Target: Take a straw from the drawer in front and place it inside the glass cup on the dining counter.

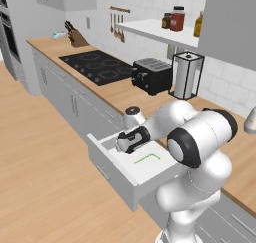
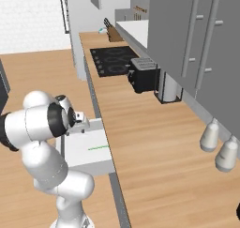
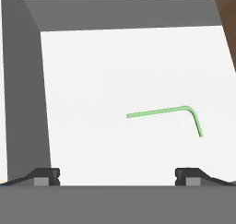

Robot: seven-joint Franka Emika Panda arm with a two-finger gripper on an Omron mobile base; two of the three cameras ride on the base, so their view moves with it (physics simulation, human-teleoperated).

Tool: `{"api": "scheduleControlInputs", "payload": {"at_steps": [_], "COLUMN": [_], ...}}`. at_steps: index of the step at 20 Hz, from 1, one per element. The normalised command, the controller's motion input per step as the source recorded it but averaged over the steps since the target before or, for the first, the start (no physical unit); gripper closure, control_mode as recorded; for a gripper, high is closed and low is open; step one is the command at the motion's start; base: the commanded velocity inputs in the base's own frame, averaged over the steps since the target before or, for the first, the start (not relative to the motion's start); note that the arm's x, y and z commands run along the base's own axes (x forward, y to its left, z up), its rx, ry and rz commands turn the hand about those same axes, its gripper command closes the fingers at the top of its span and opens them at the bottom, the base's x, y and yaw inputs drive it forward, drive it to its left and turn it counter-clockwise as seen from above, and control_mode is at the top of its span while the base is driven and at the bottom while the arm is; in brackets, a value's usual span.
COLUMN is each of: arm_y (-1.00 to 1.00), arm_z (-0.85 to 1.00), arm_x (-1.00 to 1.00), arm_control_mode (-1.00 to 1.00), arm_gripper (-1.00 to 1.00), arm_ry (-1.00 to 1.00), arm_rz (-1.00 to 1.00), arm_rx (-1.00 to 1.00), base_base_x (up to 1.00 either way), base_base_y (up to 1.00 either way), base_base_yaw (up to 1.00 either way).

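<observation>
Above drawer (image 1: 117, 169), spread gripper (image 3: 117, 176), straw (image 3: 159, 111)

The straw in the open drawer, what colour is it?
Bright green. The straw shows best in the hand view, lying on the drawer's white floor.

Drawer (image 1: 117, 169) pulled open, pale-grey walls, white floor. Straw (image 3: 170, 113) bright green, thin, bent at one end: long leg runs toward 9 o'clock, short leg toward 5 o'clock in hand view. Lies flat on drawer floor, apart from walls.

Bare drawer (image 3: 115, 66) floor surrounds straw (image 3: 159, 111); walls border it.
</observation>
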Motion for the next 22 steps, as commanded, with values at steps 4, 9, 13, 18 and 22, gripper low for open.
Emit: {"api": "scheduleControlInputs", "payload": {"at_steps": [4,9,13,18,22], "arm_y": [-0.21,0.0,0.09,0.48,0.8], "arm_z": [-0.66,-0.45,-0.29,-0.03,0.0], "arm_x": [0.0,0.0,0.0,-0.26,-0.39], "arm_control_mode": [-1.0,-1.0,-1.0,-1.0,-1.0], "arm_gripper": [-1.0,-1.0,-1.0,-1.0,-1.0], "arm_ry": [0.03,0.02,0.01,0.01,0.05], "arm_rz": [0.0,0.0,0.0,0.0,0.0], "arm_rx": [0.05,0.03,0.01,0.01,0.0], "base_base_x": [0.0,0.0,0.0,0.0,0.0], "base_base_y": [0.0,0.0,0.0,0.0,0.0], "base_base_yaw": [0.0,0.0,0.0,0.0,0.0]}}
